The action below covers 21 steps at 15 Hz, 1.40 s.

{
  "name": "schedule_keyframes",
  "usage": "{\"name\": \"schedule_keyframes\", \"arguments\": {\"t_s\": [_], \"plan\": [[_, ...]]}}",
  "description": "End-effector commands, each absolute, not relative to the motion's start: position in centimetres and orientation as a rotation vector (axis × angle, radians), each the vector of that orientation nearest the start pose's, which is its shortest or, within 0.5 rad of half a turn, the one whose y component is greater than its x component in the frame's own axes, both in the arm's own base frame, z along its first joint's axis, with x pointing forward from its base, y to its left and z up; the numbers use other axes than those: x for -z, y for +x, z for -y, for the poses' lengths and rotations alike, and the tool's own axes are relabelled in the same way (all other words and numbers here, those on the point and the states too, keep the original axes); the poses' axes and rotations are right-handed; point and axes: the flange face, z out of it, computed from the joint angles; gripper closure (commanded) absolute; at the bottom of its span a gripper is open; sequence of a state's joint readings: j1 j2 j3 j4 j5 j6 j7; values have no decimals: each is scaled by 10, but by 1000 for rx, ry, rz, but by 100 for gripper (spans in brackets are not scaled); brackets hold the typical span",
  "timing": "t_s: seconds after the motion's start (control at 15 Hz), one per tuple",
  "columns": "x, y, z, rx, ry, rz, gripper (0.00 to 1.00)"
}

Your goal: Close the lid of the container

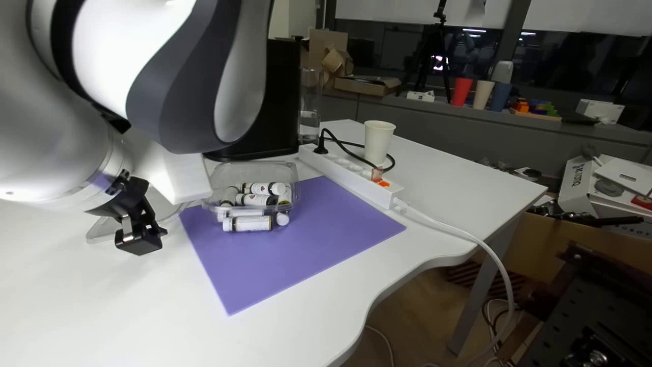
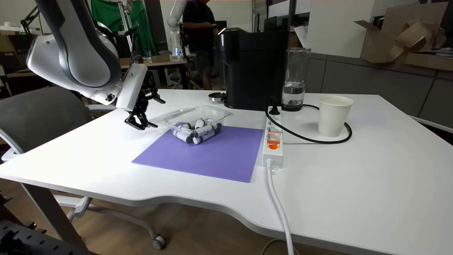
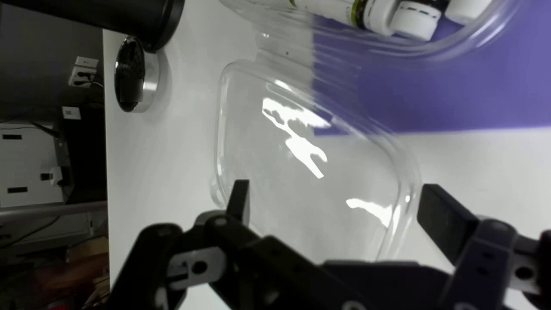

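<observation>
The clear lid (image 3: pixel 275 172) lies folded out flat beside the container, mostly on the white table, one edge over the purple mat. It shows faintly in both exterior views (image 1: pixel 104 229) (image 2: pixel 168 115), partly hidden by the gripper. The clear container (image 3: pixel 434 51) holds several small white-labelled bottles and stands uncovered on the mat in both exterior views (image 1: pixel 270 164) (image 2: pixel 201 108). A ridged clear strip lies between lid and container. My gripper (image 3: pixel 338 198) is open and empty above the lid, its fingers spread towards opposite edges; it shows in both exterior views (image 1: pixel 142 237) (image 2: pixel 157 113).
The purple mat (image 1: pixel 305 255) lies under the container. A tall black machine (image 2: pixel 254 71) stands behind, with a round metal dish (image 2: pixel 217 97) beside it. A white power strip (image 1: pixel 346 171), a white cup (image 1: pixel 378 142) and a clear water vessel (image 2: pixel 295 78) stand beyond the mat.
</observation>
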<state>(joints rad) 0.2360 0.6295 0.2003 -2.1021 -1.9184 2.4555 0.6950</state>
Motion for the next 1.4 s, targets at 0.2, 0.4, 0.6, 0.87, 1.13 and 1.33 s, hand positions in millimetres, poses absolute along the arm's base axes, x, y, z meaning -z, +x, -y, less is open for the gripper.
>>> {"name": "schedule_keyframes", "arguments": {"t_s": [0.2, 0.4, 0.6, 0.87, 1.13, 1.33], "plan": [[-100, 497, -234, -531, 1739, -1467, 0], [-100, 499, -229, -533, 1744, -1425, 0], [-110, 502, -225, -561, 1781, -1344, 0], [-128, 504, -222, -622, 1821, -1235, 0], [-149, 506, -219, -673, 1868, -1157, 0], [-160, 509, -214, -673, 1946, -1051, 0]]}}
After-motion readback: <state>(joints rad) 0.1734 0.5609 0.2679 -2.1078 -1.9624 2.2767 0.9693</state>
